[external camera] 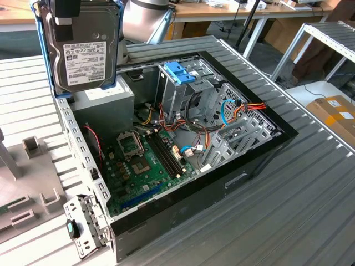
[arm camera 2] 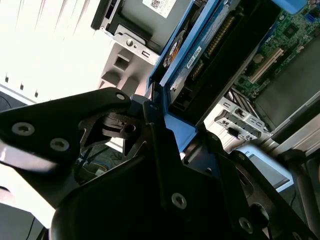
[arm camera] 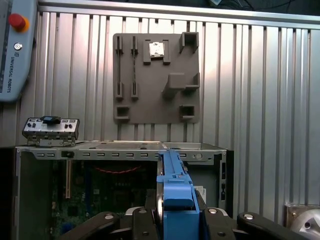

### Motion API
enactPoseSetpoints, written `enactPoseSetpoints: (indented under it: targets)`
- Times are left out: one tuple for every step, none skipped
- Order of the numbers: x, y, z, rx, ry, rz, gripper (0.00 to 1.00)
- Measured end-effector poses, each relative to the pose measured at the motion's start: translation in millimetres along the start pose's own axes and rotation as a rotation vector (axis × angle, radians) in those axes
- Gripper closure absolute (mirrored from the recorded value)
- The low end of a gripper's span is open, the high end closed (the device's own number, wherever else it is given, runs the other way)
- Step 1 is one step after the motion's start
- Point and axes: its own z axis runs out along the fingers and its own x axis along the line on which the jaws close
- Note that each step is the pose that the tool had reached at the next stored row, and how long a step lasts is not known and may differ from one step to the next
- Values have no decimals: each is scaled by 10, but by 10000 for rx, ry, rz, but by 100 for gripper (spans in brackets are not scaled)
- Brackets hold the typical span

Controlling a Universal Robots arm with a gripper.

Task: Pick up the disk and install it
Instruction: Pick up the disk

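The disk [external camera: 83, 50], a grey metal drive in a light-blue carrier frame, hangs upright in the air above the back left corner of the open computer case [external camera: 222, 183]. My gripper [external camera: 67, 10] is shut on its top edge. In the first wrist view the disk [arm camera: 174, 185] shows edge-on between the black fingers [arm camera: 142, 222], over the case's rim. The second wrist view shows the disk [arm camera 2: 200, 55] from above, with its connector side and blue frame running out from the black fingers [arm camera 2: 160, 150].
A metal drive cage with a blue latch [external camera: 180, 72] stands at the back of the case, beside the motherboard [external camera: 144, 160] and loose cables [external camera: 233, 111]. A grey fixture plate [arm camera: 156, 80], a small bracket [arm camera: 51, 127] and a teach pendant [arm camera: 15, 50] lie on the ribbed table.
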Motion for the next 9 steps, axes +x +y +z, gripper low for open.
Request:
enactPoseSetpoints:
  targets:
    - [1,-11,2,0,1,0,63]
    - [1,-23,3,0,2,0,63]
    - [1,-36,2,-2,4,0,63]
    - [2,-55,2,0,3,0,63]
    - [3,-65,2,0,3,0,63]
    - [3,-70,2,0,3,0,63]
    - [2,-80,1,-1,3,0,63]
    - [3,-89,1,0,4,0,63]
    - [3,-95,1,-1,3,0,63]
